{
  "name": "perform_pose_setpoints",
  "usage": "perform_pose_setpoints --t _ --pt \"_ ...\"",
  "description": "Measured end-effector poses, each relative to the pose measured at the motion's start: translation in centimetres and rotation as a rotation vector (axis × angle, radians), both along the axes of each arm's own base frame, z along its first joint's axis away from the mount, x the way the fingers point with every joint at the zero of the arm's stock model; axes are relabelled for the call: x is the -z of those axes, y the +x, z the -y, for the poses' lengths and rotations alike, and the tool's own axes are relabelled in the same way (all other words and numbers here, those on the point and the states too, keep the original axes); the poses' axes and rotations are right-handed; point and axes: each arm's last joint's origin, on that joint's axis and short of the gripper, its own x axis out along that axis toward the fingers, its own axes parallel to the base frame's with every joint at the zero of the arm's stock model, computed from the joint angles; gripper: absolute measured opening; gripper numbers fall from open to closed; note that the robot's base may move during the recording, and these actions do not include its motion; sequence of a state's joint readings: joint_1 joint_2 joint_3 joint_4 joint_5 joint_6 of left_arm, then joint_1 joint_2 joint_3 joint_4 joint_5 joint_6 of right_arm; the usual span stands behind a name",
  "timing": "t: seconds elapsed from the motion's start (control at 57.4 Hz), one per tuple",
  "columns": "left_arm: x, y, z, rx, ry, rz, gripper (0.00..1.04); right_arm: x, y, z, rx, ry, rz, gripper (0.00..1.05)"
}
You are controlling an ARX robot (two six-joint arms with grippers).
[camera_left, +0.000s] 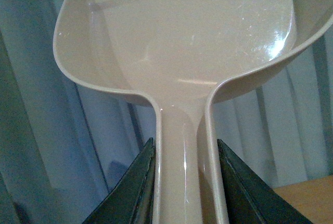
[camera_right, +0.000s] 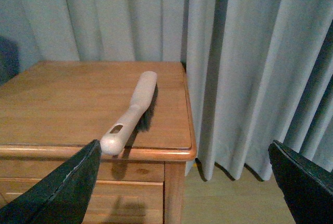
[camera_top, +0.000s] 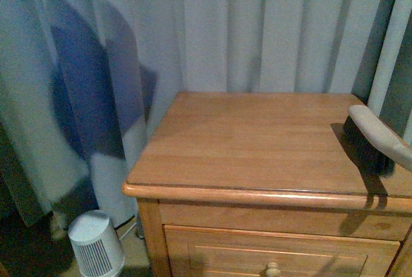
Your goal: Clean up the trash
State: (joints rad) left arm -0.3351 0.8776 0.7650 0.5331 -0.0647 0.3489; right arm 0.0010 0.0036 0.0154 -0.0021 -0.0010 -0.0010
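Observation:
No crumpled white paper wad shows in any view. My left gripper (camera_left: 186, 182) is shut on the handle of the mauve-grey dustpan (camera_left: 192, 41), whose scoop is raised in front of the curtain. My right gripper (camera_right: 187, 187) is open and empty, off the right front corner of the wooden nightstand (camera_right: 78, 99). A mauve-grey hand brush (camera_right: 132, 112) with dark bristles lies on the nightstand's right side, its handle end over the front edge. It also shows in the front view (camera_top: 376, 138) at the right edge. Neither arm shows in the front view.
The nightstand top (camera_top: 257, 142) has a drawer with a knob (camera_top: 273, 268) below. Grey curtains (camera_top: 193, 26) hang behind and to both sides. A small white ribbed appliance (camera_top: 95, 245) stands on the floor at the left. Bare floor (camera_right: 229, 200) lies right of the nightstand.

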Motion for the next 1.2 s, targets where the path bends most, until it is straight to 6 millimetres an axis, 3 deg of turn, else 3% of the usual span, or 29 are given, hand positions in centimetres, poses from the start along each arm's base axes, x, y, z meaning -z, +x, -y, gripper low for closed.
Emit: perform_pose_setpoints --t 0.244,0.523,0.592,0.697,0.853,1.01,1.202 --pt "3.0 -8.1 -4.6 0.110 -0.138 0.122 0.29 0.0 0.0 0.0 0.000 0.000 0.000 0.97" --pt "7.5 -7.8 -7.3 0.106 -0.293 0.041 0.29 0.0 0.0 0.0 0.007 -0.003 0.000 0.97" --pt "7.5 -7.9 -7.3 0.115 -0.308 0.039 0.29 0.2 0.4 -0.2 0.217 -0.089 -0.091 0.97" --pt "7.4 -8.0 -7.3 0.122 -0.309 0.042 0.29 -0.2 1.4 -0.7 0.301 -0.146 -0.164 0.97" --pt "7.4 -8.0 -7.3 0.121 -0.316 0.043 0.29 -4.1 4.7 -1.6 0.229 -0.140 -0.224 0.97" --pt "7.4 -8.0 -7.3 0.122 -0.315 0.042 0.29 -8.0 10.3 -2.9 0.140 -0.105 -0.374 0.97" --pt "7.4 -8.0 -7.3 0.122 -0.316 0.042 0.29 -9.3 16.2 -4.0 0.120 -0.068 -0.552 0.97"
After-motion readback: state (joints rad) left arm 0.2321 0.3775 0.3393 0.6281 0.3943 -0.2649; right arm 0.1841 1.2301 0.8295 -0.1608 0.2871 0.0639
